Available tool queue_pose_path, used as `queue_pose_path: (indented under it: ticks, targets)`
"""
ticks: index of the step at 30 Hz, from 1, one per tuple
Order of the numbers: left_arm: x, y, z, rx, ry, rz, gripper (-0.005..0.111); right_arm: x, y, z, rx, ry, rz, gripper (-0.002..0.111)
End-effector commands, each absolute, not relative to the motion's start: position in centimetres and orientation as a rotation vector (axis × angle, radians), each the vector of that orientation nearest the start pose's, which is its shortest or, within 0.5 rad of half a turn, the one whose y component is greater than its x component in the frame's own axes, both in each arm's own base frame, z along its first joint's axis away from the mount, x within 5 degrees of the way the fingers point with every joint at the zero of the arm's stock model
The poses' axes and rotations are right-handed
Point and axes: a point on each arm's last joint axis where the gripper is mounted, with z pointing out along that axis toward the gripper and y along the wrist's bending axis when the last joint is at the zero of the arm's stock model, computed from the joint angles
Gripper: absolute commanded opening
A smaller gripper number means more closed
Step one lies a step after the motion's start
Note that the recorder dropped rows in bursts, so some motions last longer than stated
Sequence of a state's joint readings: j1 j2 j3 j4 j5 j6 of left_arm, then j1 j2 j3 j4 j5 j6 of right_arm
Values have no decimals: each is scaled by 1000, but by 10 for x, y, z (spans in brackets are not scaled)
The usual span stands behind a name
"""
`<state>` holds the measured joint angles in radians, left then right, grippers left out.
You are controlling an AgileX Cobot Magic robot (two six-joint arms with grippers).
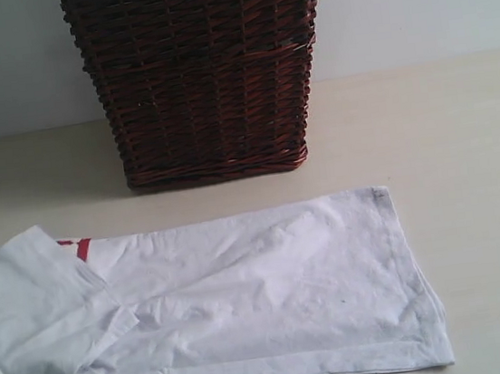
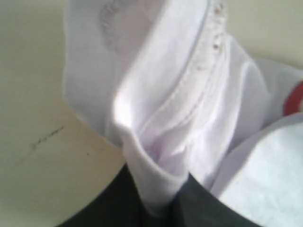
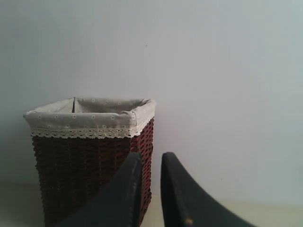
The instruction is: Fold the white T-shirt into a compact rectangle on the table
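White T-shirt (image 1: 264, 304): white, with grey shading in the creases. A red print (image 1: 77, 248) shows beside the folded-over part.
Table (image 1: 461, 124): uniform pale cream, with one faint dark scuff mark (image 2: 47, 137).
Wicker basket (image 1: 204, 74): dark reddish-brown weave in horizontal rows.
Basket liner (image 3: 90, 111): beige-grey cloth with small pale dots, edged with off-white lace trim (image 3: 85, 133).
Wall (image 3: 213, 71): plain pale grey.
Right gripper (image 3: 150, 161): black.
Left gripper (image 2: 158, 201): dark grey to black.

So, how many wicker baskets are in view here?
1. The dark wicker basket stands on the table, behind the white T-shirt. The right wrist view shows the same basket with its lace-trimmed lining. More could lie outside the frames.
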<state>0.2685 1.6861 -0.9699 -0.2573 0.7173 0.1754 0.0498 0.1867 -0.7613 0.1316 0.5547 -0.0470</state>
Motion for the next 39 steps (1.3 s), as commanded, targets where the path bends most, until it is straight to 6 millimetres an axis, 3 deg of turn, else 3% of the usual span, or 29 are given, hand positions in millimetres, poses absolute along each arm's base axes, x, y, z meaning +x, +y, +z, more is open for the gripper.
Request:
queue_pose_path:
  ticks: [1,6,10,12,13,19,20,21,24,25,26,29,31,34,37,39]
  targets:
    - [315,21,235,-204,2759,-235,0,4,7,392,-46,1467,137,16]
    - [307,-62,270,68,2643,-383,0,4,7,392,-43,1466,158,16]
    - [291,-136,275,279,2548,-518,0,4,7,392,-43,1466,158,16]
    - [280,-172,267,411,2533,-555,0,4,7,392,-43,1466,158,16]
    - [266,-212,253,536,2522,-597,0,4,7,392,-43,1466,158,16]
    - [232,-307,204,738,2325,-658,1,4,8,392,-47,1468,159,16]
    - [228,-317,196,783,2316,-653,3,4,8,392,-48,1470,159,16]
    - [218,-339,179,871,2311,-646,17,4,8,391,-49,1479,160,16]
    - [210,-365,169,911,2262,-675,49,4,8,391,-51,1484,158,16]
    - [208,-376,172,913,2218,-701,64,4,8,391,-51,1484,160,16]
    - [208,-384,178,919,2189,-718,70,4,9,391,-50,1486,169,16]
    - [206,-387,196,1018,2151,-690,66,4,9,390,-66,1489,167,16]
    - [213,-373,200,1034,2237,-647,56,4,9,390,-67,1493,167,16]
    - [221,-348,180,1104,2469,-517,36,3,11,390,-64,1496,189,16]
    - [221,-345,160,1114,2522,-484,23,3,11,390,-64,1497,189,16]
    - [221,-347,150,1118,2526,-477,23,4,11,389,-65,1500,189,16]
